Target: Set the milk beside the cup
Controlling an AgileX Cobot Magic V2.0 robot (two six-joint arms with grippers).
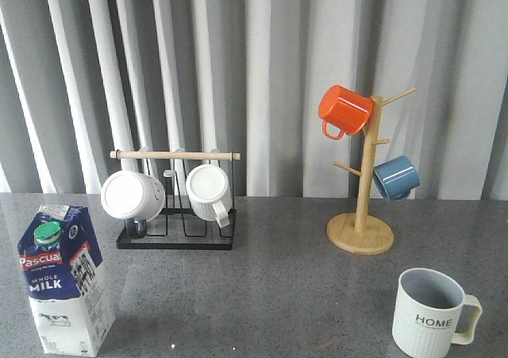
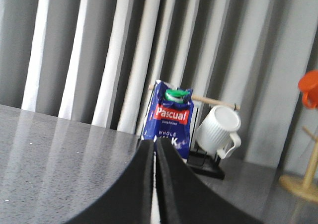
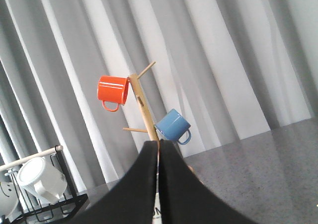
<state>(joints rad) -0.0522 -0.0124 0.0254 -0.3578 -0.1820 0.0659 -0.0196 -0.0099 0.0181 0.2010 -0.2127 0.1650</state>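
Front view shows the milk [image 1: 63, 282] standing upright at the near left of the grey desk [image 1: 270, 286], its green cap [image 1: 48, 232] facing the camera, and the cup [image 1: 431, 314] standing upright at the near right, handle turned to the right. The two are well apart, with bare desk between them. Neither arm appears in this view.

Behind the milk stands a black wire rack [image 1: 176, 215] with a wooden bar, holding two white mugs [image 1: 208, 191] tipped on their sides. Behind the cup is a wooden mug tree [image 1: 363, 207] carrying an orange mug [image 1: 345, 110] high up and a blue mug [image 1: 395, 177] lower down.

In the left wrist view, the left gripper [image 2: 154, 184] has its jaws pressed together with only a thin seam between them, holding nothing. The milk [image 2: 169, 119] stands straight ahead of the jaws, some way beyond their tips, with a white rack mug [image 2: 218, 132] just beside it.

In the right wrist view, the right gripper [image 3: 159, 184] likewise has its jaws closed on nothing. The mug tree [image 3: 143, 107] rises directly beyond the tips. A sliver of pale surface with dark lettering shows between the jaws; it is too small to identify.
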